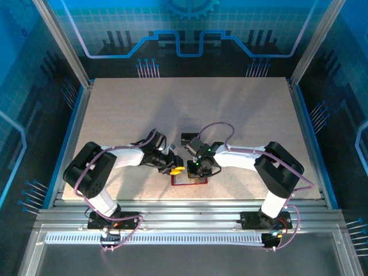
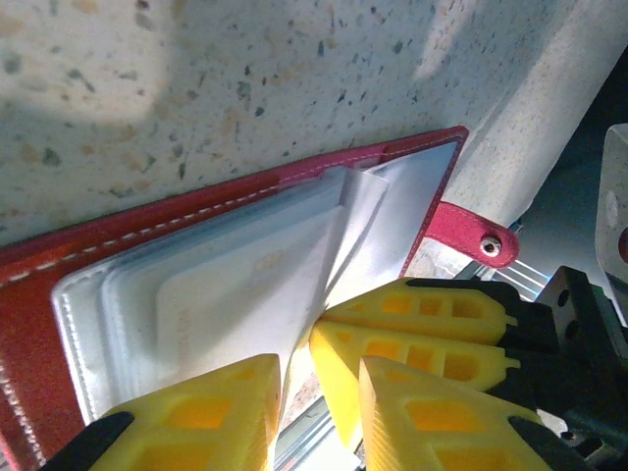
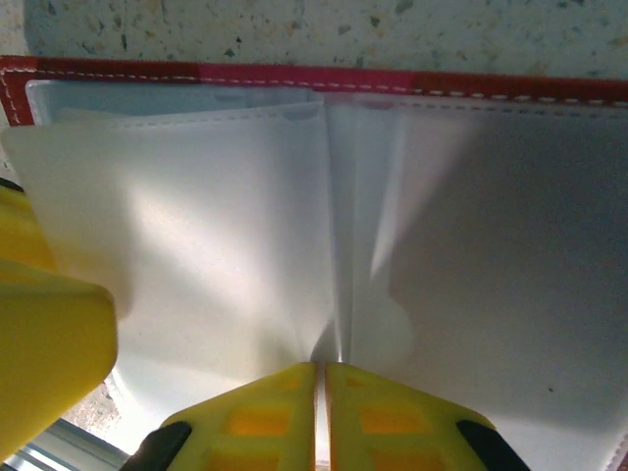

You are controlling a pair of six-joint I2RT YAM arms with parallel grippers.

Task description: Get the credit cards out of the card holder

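**Sleeves spread, no card out yet**

The card holder [image 1: 189, 180] lies open on the table [image 1: 144, 109] near its front edge, between my two arms, red cover down and pale pockets facing up. My right gripper [image 3: 322, 378] has its fingers pressed together on the edge of one clear sleeve [image 3: 226, 265], lifting that leaf away from the rest like a page. My left gripper [image 1: 177, 170] sits just beside it with fingers apart. A corner of the sleeves reaches in between them, but I see nothing clamped there.

I judge this to be the opening step: parting the pockets to get at what they hold. Inside the top pocket, the left wrist view shows a pale rectangle [image 2: 235, 304] that may be a card. I cannot tell for sure, and no card lies loose on the table.

Next, I think my left fingers will take over the raised leaf and hold the holder open. My right is about to open, let go of the leaf and move away.
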